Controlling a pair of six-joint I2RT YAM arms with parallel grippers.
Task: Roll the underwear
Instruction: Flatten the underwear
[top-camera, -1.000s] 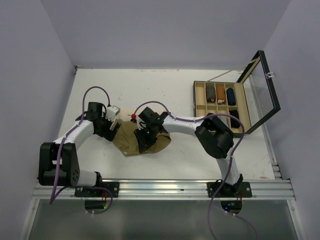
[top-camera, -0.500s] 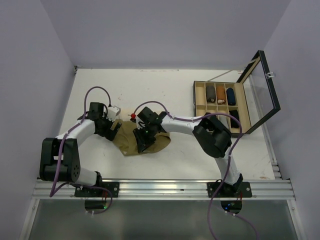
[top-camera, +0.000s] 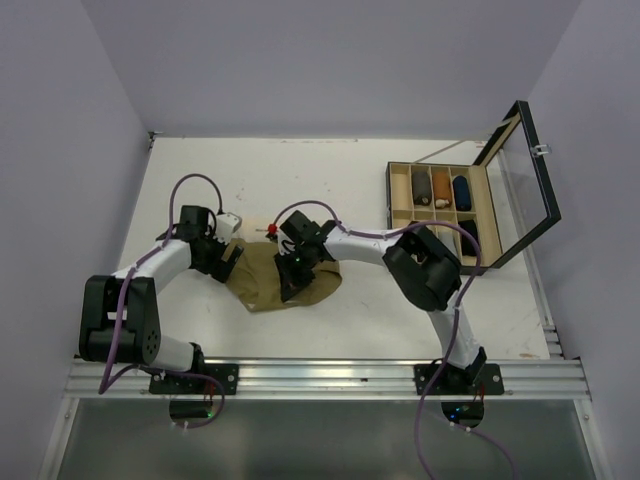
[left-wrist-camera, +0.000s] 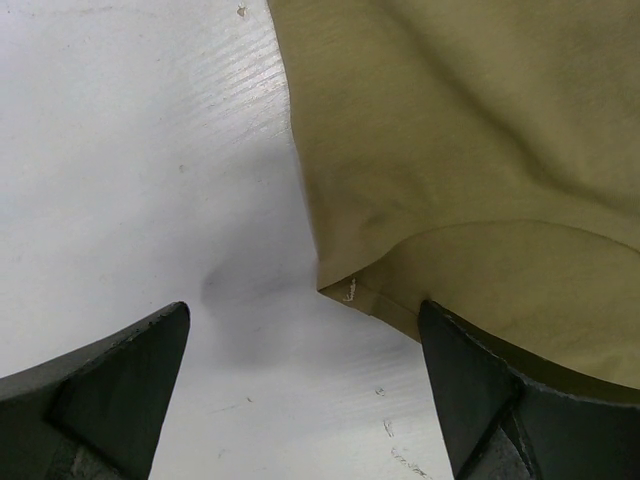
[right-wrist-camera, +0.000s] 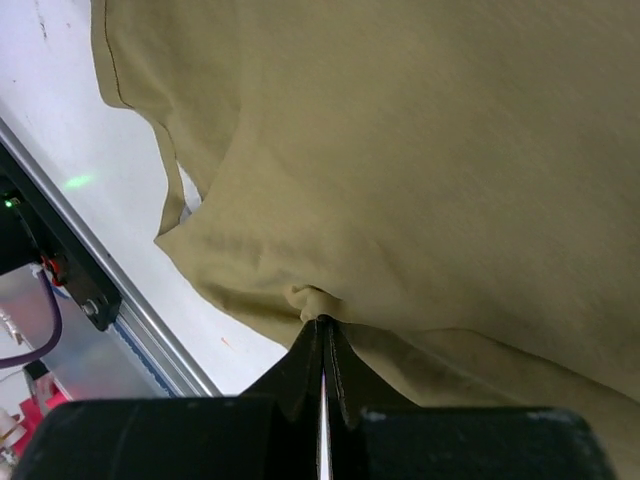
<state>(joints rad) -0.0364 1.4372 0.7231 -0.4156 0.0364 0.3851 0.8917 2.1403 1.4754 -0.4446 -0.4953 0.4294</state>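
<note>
The olive-tan underwear (top-camera: 262, 283) lies spread on the white table, left of centre. It fills the right wrist view (right-wrist-camera: 420, 150), and its hemmed corner (left-wrist-camera: 352, 290) shows in the left wrist view. My right gripper (top-camera: 291, 284) is down on the cloth's middle. Its jaws are shut, and at its tips (right-wrist-camera: 322, 322) it pinches a small fold of the fabric. My left gripper (top-camera: 231, 263) sits at the cloth's left edge, jaws wide open (left-wrist-camera: 305, 345). One finger (left-wrist-camera: 480, 385) rests over the hem and the other finger (left-wrist-camera: 110, 385) over bare table, holding nothing.
A wooden compartment box (top-camera: 400, 200) holding several rolled items stands at the right. Its glass lid (top-camera: 523, 180) is propped open. A metal rail (top-camera: 320, 375) runs along the near table edge, also seen as the rail (right-wrist-camera: 120, 300) close by the cloth in the right wrist view.
The right gripper's jaws have closed onto a fold of the cloth. The right wrist has shifted slightly toward the far side; the left gripper stays open.
</note>
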